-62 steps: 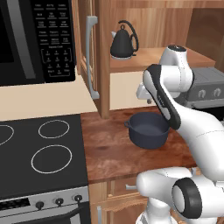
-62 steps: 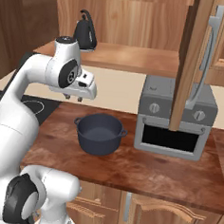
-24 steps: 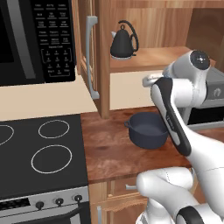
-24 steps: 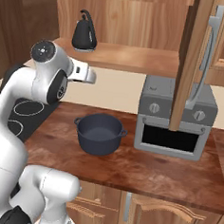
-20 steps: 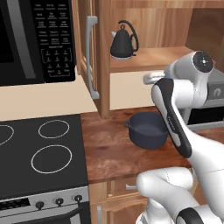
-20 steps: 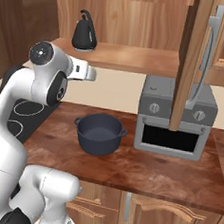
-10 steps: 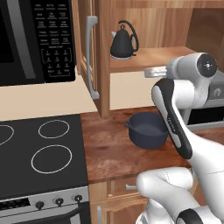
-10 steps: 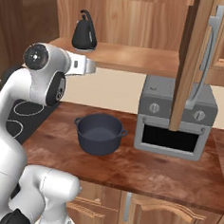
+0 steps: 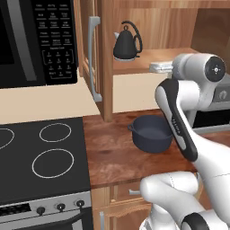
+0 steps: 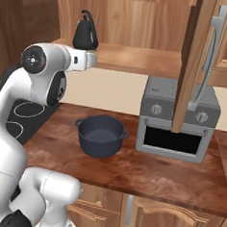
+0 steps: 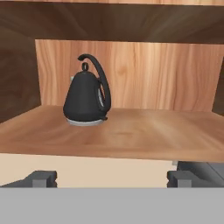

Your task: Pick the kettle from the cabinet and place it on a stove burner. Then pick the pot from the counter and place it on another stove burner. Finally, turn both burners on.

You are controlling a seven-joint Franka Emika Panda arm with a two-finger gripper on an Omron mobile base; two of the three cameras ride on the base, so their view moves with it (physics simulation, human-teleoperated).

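The small black kettle stands upright at the left of the cabinet shelf. My gripper is open and holds nothing. It sits level with the shelf's front edge and faces the kettle from a distance, slightly to its right. In the base views the hand is at the shelf's front edge. The dark blue-grey pot rests on the counter below. The smallest burner ring lies on the black cooktop to the left.
A black microwave hangs above the cooktop. Open cabinet doors with grey bar handles jut out on both sides of the shelf. A grey toaster oven stands on the counter, right of the pot.
The hand has risen from above the pot to shelf height and turned to face into the cabinet. It stays open. Kettle and pot have not moved.
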